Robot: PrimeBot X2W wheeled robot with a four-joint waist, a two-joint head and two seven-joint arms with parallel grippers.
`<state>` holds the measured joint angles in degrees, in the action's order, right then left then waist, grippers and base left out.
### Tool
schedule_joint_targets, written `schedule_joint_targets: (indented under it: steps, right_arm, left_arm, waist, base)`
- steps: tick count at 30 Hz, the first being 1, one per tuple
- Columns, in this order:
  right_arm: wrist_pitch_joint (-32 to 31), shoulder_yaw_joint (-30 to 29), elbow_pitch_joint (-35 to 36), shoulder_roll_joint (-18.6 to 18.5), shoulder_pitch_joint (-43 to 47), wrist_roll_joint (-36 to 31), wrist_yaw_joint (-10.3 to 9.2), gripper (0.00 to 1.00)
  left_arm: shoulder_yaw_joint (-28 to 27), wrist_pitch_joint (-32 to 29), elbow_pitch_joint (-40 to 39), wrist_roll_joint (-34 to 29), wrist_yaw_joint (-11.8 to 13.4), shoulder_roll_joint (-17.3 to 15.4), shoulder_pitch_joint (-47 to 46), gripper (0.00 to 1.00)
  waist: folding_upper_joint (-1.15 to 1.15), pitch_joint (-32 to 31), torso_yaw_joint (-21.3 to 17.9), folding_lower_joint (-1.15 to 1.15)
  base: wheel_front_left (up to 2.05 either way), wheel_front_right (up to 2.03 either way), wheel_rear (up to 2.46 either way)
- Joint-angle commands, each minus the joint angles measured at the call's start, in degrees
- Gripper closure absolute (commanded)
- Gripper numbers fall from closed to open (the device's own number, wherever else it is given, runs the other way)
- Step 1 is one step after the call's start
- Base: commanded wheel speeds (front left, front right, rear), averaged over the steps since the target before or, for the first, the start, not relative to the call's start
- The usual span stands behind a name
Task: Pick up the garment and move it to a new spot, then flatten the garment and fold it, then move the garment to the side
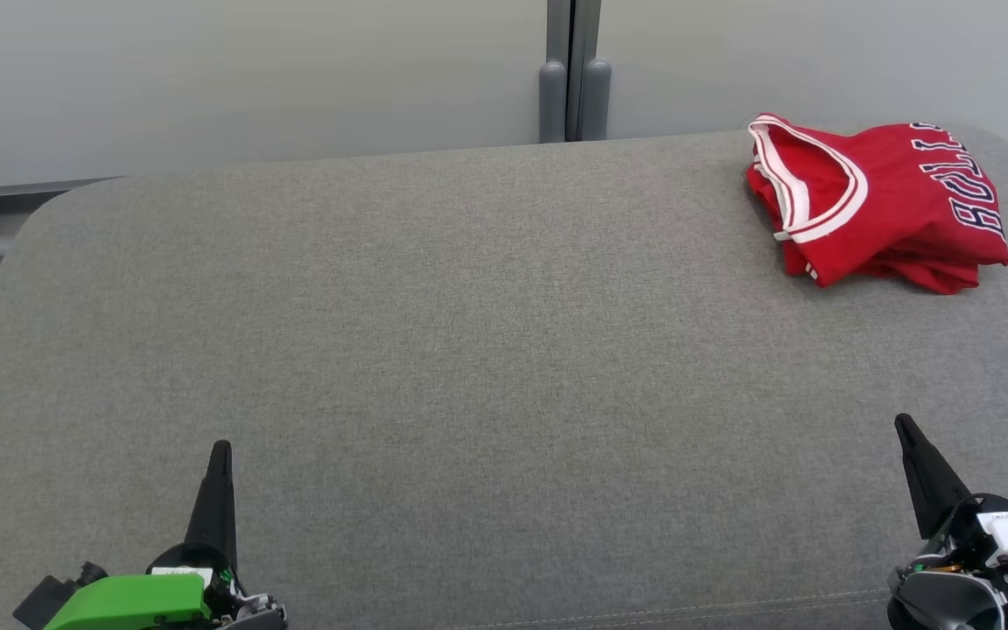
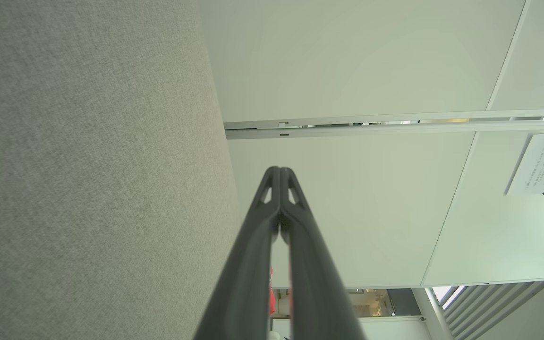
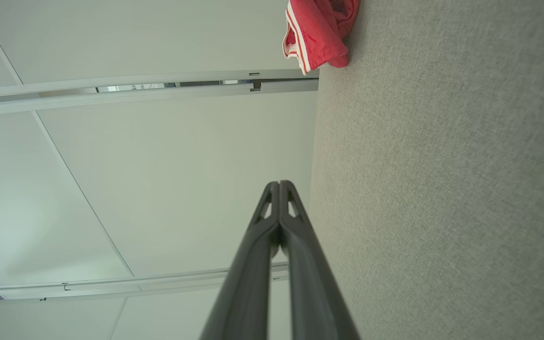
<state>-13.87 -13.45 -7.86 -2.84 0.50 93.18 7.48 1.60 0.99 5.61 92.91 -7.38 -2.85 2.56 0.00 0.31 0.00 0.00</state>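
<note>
Closed jaws well apart from garment point(image 1: 893, 206)

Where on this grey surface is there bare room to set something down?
The grey surface lies bare from its far left corner across the middle, down to the left gripper and right gripper at the near edge. Only the far right corner is crowded, by the folded red jersey.

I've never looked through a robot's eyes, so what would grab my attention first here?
The red basketball jersey with white trim stands out first, folded into a bundle at the far right corner of the grey upholstered surface. Next come the dark pointed grippers at the near edge: the left gripper at lower left and the right gripper at lower right, both shut and empty.
</note>
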Motion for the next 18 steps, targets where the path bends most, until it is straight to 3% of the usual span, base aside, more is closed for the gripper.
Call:
schedule_joint_targets:
  steps: [1, 18]
  right_arm:
    - [-0.2, -0.1, 0.3, 0.0, 0.4, 0.1, 0.02, 1.0]
    - [-0.2, -0.1, 0.3, -0.1, 0.4, 0.1, 0.02, 1.0]
  left_arm:
    - [-0.1, -0.3, -0.2, 0.3, -0.2, 0.0, -0.7, 1.0]
    - [-0.2, -0.3, -0.3, 0.3, -0.2, 0.0, -0.7, 1.0]
  waist:
    - [0.0, 0.0, 0.0, 0.0]
    - [0.0, 0.0, 0.0, 0.0]
  base:
    - [0.0, 0.0, 0.0]
    - [0.0, 0.0, 0.0]
